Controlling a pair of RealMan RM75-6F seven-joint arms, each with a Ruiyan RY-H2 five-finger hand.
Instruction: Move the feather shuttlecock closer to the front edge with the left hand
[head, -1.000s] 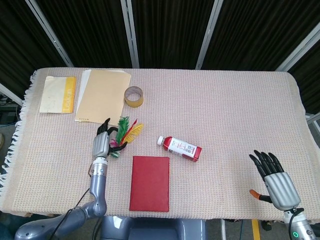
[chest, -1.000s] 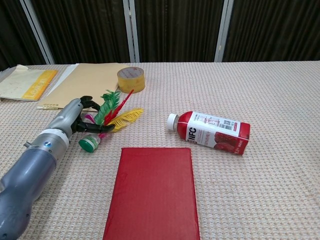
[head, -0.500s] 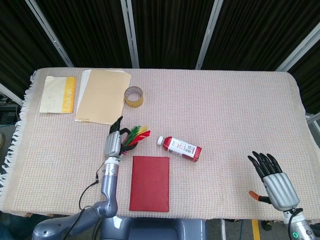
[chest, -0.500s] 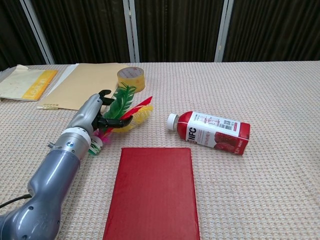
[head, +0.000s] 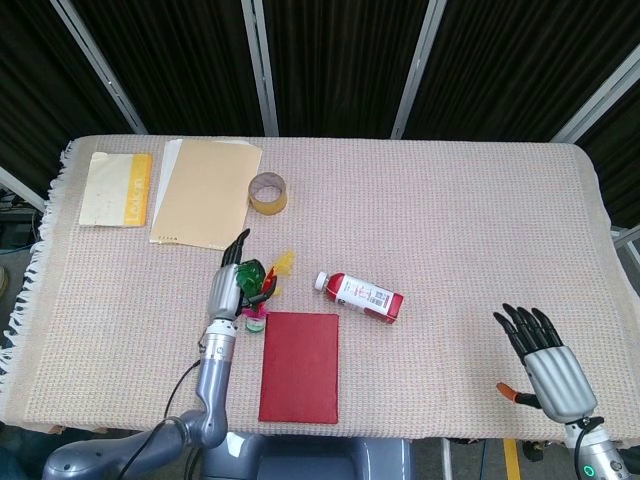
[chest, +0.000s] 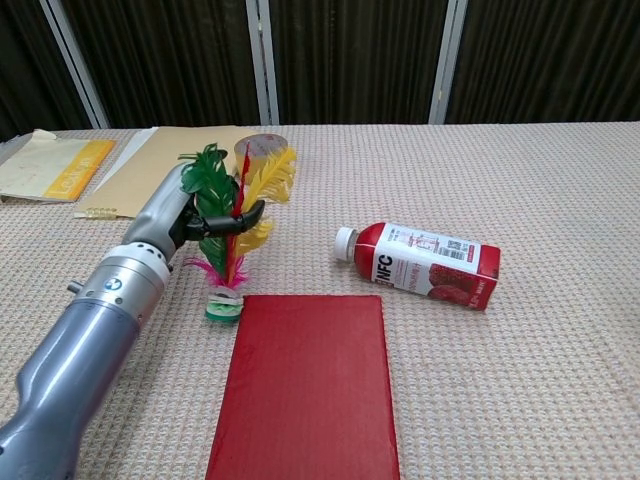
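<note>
On the beige woven tablecloth (head: 450, 220), your left hand (chest: 178, 219) pinches the green, yellow and red feather shuttlecock (chest: 232, 222) upright just beside the red book (chest: 305, 385), so lower it gently nearer the front edge; your right hand (head: 553, 362) hovers spread, empty.

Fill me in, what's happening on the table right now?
The left hand grips the shuttlecock by its feathers, holding it upright with its green base beside the far left corner of the red book. Whether the base touches the cloth is hard to tell. A juice bottle lies on its side to the right of it. A tape roll, a folder and a booklet sit further back. The right hand hovers open at the front right, holding nothing.
</note>
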